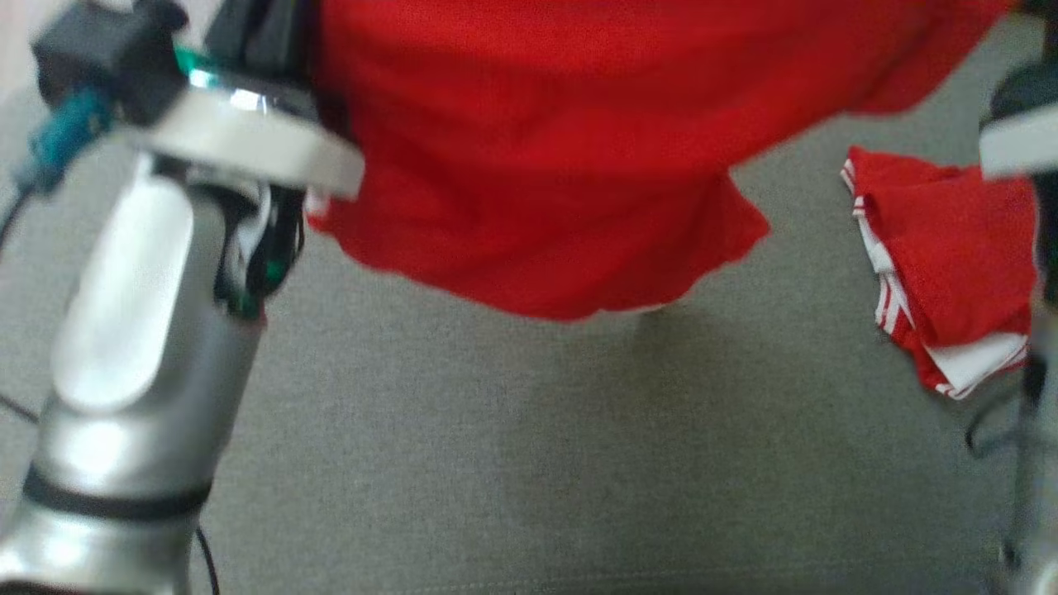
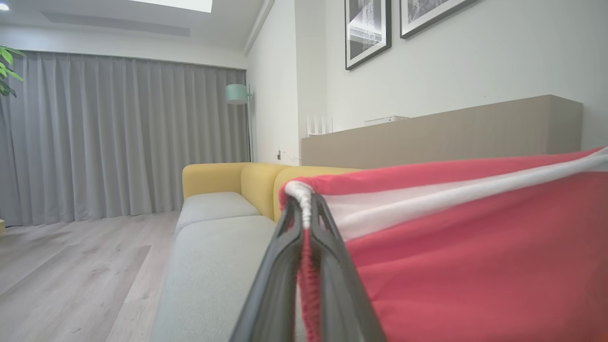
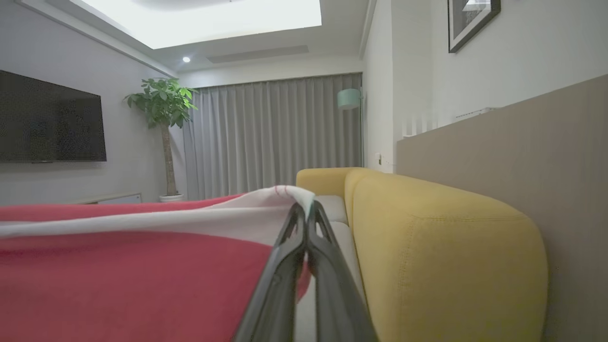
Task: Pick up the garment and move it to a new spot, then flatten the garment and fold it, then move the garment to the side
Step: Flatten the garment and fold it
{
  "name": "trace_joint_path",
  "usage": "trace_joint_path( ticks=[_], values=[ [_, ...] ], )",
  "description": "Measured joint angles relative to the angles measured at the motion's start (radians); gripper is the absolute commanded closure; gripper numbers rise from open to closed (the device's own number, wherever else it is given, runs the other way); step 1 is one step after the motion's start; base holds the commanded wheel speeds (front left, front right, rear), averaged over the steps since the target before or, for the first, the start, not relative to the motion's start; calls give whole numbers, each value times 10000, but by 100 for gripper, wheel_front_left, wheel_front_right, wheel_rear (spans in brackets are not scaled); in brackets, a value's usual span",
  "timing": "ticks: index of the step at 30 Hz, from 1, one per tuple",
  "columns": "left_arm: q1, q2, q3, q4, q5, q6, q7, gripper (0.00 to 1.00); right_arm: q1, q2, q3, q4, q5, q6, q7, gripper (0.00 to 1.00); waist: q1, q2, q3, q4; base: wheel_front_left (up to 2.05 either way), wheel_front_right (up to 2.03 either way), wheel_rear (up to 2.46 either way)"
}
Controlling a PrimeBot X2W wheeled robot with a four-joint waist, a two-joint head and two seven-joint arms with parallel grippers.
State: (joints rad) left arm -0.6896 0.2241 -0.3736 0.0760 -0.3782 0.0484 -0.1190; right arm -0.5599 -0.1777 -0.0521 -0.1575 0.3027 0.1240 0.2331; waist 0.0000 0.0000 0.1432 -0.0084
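The garment [image 1: 537,149] is red with a white trim and hangs stretched across the top of the head view, above the grey seat. My left forearm [image 1: 140,330] rises at its left end and my right arm [image 1: 1025,132] at its right end. In the left wrist view my left gripper [image 2: 306,204] is shut on the white-trimmed edge of the garment [image 2: 475,247], which spreads to the right. My right gripper [image 3: 306,213] pinches the opposite white edge, and the red cloth [image 3: 118,275] spreads to the left.
A second red and white cloth [image 1: 950,264] lies folded on the grey sofa seat [image 1: 496,454] at the right. The yellow backrest [image 3: 446,247] runs along a beige ledge [image 2: 451,128]. Wooden floor [image 2: 71,266] lies beyond the seat's open side.
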Motion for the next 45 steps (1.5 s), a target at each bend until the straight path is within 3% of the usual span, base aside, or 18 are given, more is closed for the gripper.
trace_joint_path(
  ticks=[4, 11, 16, 24, 29, 34, 39, 45],
  values=[
    [-2194, -497, 48, 2148, 2, -405, -736, 100, -2450, 21, 349, 2255, 255, 0, -441, 100, 1, 0, 640, -19, 0, 0, 0],
    [-4784, -945, 639, 5340, 180, -662, -1310, 100, -5513, 468, 1243, 5854, 382, 0, -1896, 100, 3, 0, 1261, -149, 0, 0, 0],
    [-5362, -1160, 1064, 6573, 476, -819, -1381, 100, -6779, 711, 2046, 8399, 422, 0, -2558, 100, 2, 0, 1488, -286, 0, 0, 0],
    [-4596, -1689, 1281, 9388, 579, -838, -1377, 100, -6853, 1011, 3327, 11739, 711, 0, -3045, 100, 1, 0, 1985, -269, 0, 0, 0],
    [-4126, -1833, 1287, 10247, 497, -920, -1377, 100, -6624, 1007, 4103, 12364, 1041, 0, -3405, 100, 3, -1, 2250, -186, 0, 0, 0],
    [-3366, -1939, 1354, 10381, 307, -1103, -1375, 100, -5152, 1045, 5005, 12435, 1743, 0, -3950, 100, 2, -1, 2355, -127, 0, 0, 0],
    [-1657, -1971, 1601, 9179, 188, -1285, -1377, 100, -3184, 1039, 5010, 12383, 2029, 0, -4631, 100, 0, 0, 2131, -75, 0, 0, 0],
    [1120, -1967, 1802, 7110, 328, -1371, -1373, 100, -767, 838, 4500, 10721, 2169, 0, -4809, 100, 0, 0, 1622, -79, 0, 0, 0]
  ],
)
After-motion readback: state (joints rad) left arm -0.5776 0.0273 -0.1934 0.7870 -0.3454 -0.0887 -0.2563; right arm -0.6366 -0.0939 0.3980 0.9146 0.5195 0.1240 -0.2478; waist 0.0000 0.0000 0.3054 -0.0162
